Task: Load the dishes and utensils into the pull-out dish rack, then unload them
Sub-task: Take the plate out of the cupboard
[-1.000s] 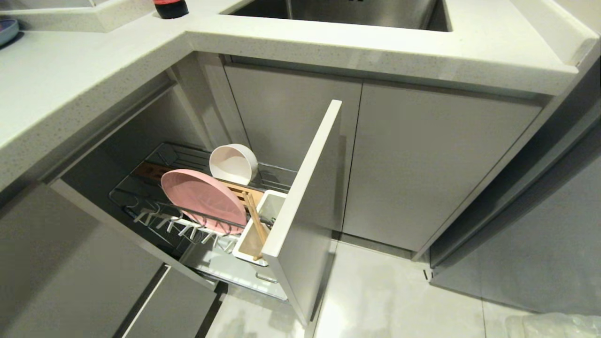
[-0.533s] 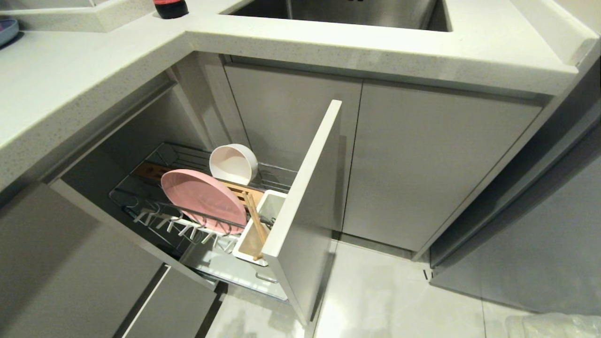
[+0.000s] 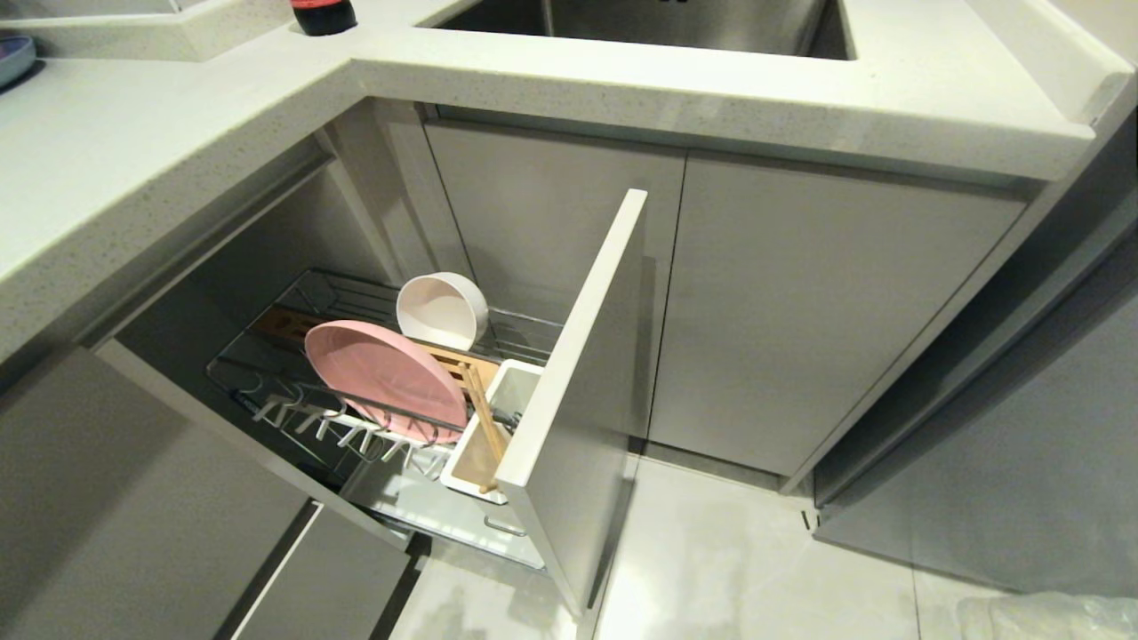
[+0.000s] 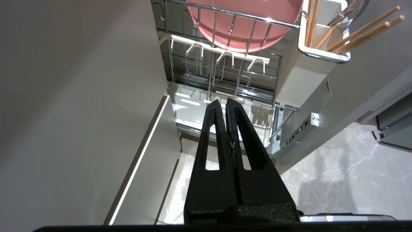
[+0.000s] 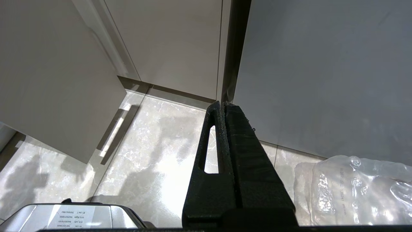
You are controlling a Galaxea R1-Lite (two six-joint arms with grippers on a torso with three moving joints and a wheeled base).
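Observation:
The pull-out dish rack (image 3: 267,391) stands drawn out from under the counter, its pale grey front panel (image 3: 587,356) edge-on. A pink plate (image 3: 382,369) stands on edge in it, with a cream-white bowl (image 3: 442,309) behind. Wooden chopsticks (image 3: 484,418) lean in the white utensil cup (image 3: 484,444). In the left wrist view the plate (image 4: 241,35), chopsticks (image 4: 360,32) and a grey spoon (image 4: 349,13) show above my left gripper (image 4: 222,103), which is shut and empty, low in front of the rack. My right gripper (image 5: 222,104) is shut and empty over the floor. Neither arm is in the head view.
A speckled white countertop (image 3: 622,80) overhangs the rack, with a steel sink (image 3: 658,22) and a dark bottle (image 3: 322,13) on it. Closed cabinet doors (image 3: 800,311) stand to the right. A crumpled clear plastic bag (image 5: 354,190) lies on the tiled floor.

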